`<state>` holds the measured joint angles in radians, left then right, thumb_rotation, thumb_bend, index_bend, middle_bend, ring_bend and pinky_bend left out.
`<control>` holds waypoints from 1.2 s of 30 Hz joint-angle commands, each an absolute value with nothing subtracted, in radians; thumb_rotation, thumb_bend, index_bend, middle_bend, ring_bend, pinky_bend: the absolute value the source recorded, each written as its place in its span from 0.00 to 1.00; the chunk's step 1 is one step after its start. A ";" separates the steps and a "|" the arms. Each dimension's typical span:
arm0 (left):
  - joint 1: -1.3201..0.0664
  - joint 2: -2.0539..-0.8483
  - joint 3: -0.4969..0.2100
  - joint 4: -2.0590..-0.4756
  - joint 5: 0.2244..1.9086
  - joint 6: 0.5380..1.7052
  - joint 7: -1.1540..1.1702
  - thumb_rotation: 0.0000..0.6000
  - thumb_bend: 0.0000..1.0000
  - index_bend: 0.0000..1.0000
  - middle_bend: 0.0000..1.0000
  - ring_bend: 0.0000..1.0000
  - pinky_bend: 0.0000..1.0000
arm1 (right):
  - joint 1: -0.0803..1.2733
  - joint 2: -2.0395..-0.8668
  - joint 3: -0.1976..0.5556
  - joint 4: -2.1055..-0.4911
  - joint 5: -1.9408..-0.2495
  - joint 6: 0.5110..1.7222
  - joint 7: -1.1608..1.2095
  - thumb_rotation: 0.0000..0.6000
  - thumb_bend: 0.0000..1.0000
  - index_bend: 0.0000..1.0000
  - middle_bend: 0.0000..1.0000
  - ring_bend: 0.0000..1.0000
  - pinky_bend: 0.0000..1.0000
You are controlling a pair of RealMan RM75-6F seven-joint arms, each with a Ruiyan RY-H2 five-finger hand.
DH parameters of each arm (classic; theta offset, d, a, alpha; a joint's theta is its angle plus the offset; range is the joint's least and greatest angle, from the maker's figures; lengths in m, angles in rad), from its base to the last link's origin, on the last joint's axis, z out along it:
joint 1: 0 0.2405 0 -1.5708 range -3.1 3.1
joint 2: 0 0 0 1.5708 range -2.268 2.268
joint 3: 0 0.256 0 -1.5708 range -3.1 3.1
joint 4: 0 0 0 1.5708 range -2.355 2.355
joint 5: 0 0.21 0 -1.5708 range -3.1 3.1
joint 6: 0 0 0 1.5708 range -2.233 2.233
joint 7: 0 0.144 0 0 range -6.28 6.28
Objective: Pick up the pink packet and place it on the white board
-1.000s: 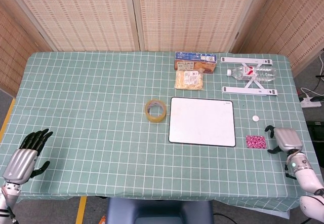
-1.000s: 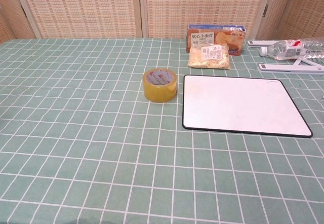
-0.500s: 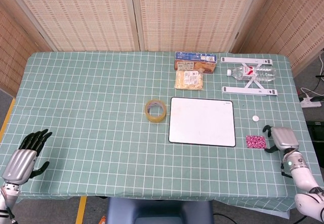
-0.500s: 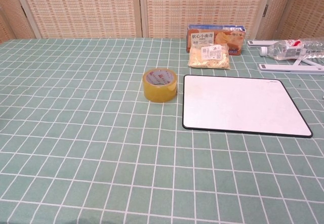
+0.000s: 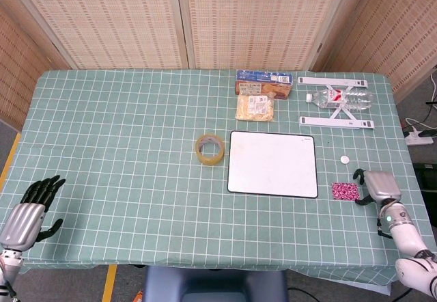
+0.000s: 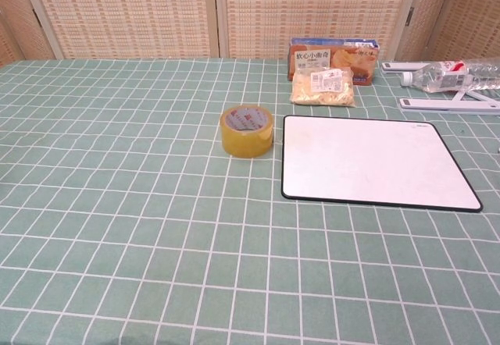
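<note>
My right hand (image 5: pixel 377 186), fingers apart and empty, sits at three o'clock of the small flat pink packet (image 5: pixel 345 191), which looks light, thin and crinkly, so I'd pinch its near edge.

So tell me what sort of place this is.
Probably a robot test or lab setup, not a home: a table with a green checked cloth, woven screens closing it in, and assorted props such as a tape roll and white board.
</note>
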<state>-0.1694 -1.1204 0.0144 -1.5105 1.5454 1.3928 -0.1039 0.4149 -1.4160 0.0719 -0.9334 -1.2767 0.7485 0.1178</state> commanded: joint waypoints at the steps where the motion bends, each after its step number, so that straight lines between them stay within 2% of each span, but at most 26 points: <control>1: -0.167 -1.121 0.015 -1.509 1.543 1.394 -0.105 1.00 0.27 0.00 0.00 0.00 0.00 | 0.421 -1.415 0.072 -0.935 -1.272 0.737 0.114 1.00 0.00 0.38 0.42 0.42 0.50; 8: -0.162 -1.121 0.013 -1.503 1.537 1.395 -0.111 1.00 0.28 0.00 0.00 0.00 0.00 | 0.436 -1.416 0.073 -0.940 -1.252 0.703 0.090 1.00 0.00 0.38 0.42 0.42 0.48; 18: -0.160 -1.118 0.014 -1.499 1.544 1.399 -0.123 1.00 0.28 0.00 0.00 0.00 0.00 | 0.435 -1.406 0.077 -0.970 -1.229 0.707 0.062 1.00 0.00 0.46 0.42 0.43 0.48; 28: -0.161 -1.120 0.013 -1.496 1.542 1.393 -0.128 1.00 0.27 0.00 0.00 0.00 0.00 | 0.445 -1.407 0.083 -0.971 -1.204 0.687 0.047 1.00 0.00 0.48 0.44 0.46 0.48; 36: -0.162 -1.121 0.012 -1.494 1.540 1.388 -0.129 1.00 0.27 0.00 0.00 0.00 0.00 | 0.439 -1.364 0.093 -1.030 -1.216 0.724 0.068 1.00 0.00 0.49 0.44 0.46 0.48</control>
